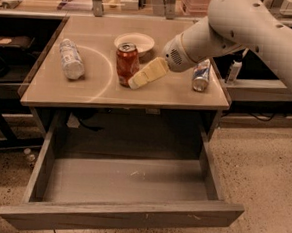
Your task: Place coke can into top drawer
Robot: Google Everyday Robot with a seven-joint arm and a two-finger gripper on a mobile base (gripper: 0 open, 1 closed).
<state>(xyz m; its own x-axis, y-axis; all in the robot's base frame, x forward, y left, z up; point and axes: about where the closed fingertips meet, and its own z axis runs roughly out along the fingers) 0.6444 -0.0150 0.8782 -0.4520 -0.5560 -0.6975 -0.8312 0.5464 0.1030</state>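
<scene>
The coke can [126, 63], red-orange with a silver top, stands upright near the middle of the cabinet top. My gripper [138, 81] reaches in from the right on the white arm; its pale finger [148, 73] lies right beside the can's right side, at or very near touching it. The top drawer [121, 187] is pulled fully open below the cabinet top, grey and empty inside.
A clear white-labelled bottle [72, 58] lies on its side at the left of the cabinet top [62, 90]. A white bowl [135, 41] sits behind the coke can. A blue-and-silver can [201, 75] lies on its side at the right, near the edge. Dark shelving flanks the cabinet.
</scene>
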